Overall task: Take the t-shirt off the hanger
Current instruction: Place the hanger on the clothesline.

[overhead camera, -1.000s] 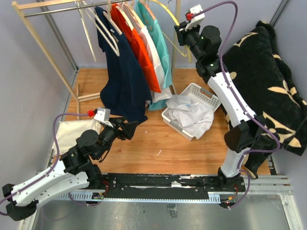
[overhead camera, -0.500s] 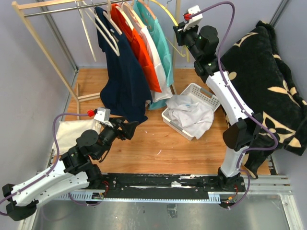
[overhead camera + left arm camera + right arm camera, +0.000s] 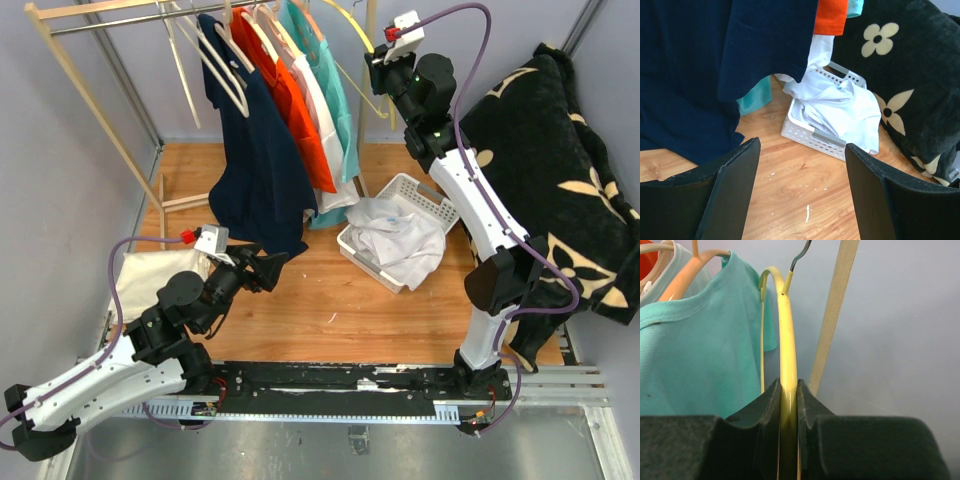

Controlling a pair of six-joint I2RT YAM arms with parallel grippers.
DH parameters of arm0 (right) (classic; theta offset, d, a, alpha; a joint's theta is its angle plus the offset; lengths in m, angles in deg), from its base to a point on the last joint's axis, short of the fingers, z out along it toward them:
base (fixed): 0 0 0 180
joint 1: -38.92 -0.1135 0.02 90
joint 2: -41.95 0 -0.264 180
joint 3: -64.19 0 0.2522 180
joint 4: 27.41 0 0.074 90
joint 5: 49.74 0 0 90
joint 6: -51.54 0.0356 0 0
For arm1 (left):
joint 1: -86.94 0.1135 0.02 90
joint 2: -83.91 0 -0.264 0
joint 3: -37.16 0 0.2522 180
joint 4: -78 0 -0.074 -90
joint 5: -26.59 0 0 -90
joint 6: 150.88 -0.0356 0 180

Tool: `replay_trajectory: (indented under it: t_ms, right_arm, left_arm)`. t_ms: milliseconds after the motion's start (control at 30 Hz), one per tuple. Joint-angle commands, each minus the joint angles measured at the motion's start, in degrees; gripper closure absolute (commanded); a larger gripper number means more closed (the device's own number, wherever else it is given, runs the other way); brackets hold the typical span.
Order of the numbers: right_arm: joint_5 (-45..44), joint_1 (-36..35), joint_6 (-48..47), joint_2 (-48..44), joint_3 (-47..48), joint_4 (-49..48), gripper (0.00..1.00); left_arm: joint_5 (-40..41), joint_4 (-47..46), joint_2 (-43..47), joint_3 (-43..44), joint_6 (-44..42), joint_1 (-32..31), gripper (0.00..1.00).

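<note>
At the right end of the rack (image 3: 110, 20), the right gripper (image 3: 788, 390) is clenched on a yellow hanger (image 3: 785, 330).
That hanger looks bare, though its lower half is hidden; the teal t-shirt (image 3: 705, 350) hangs just left of it on the rack. A careless pull could unhook the hanger and snag that sleeve. Below the rack, the left gripper (image 3: 802, 146) gapes wide, holding nothing.

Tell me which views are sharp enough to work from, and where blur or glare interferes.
Top external: even light, soft shadows, all sharp. Left wrist: the left gripper is dark and soft-edged near the lens; the basket is crisp, the navy t-shirt very dark. Right wrist: the right gripper is blurred; the yellow hanger it clamps sharpens higher up, with a pale sheen.
</note>
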Motion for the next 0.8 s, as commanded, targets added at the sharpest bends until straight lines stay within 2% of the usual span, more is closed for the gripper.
replay_trajectory:
  t_ms: [0,400,767]
  right_arm:
    - [-3.7,-0.5,-1.6,-1.0,0.5,-2.2,0.99]
    - [-5.6,-0.6,-2.9,-1.6,0.2,-5.1,0.99]
    - [-6.3,-0.6,-3.9,0.3,3.1,-2.5,0.99]
  left_arm:
    - [1.2,-0.9,0.8,0.0,-0.4,-0.4,0.26]
    - [1.2,-1.2,0.5,0.2,-0.6,-0.4,0.26]
    - [1.1,-1.3,0.3,0.1,-0.3,-0.4,0.26]
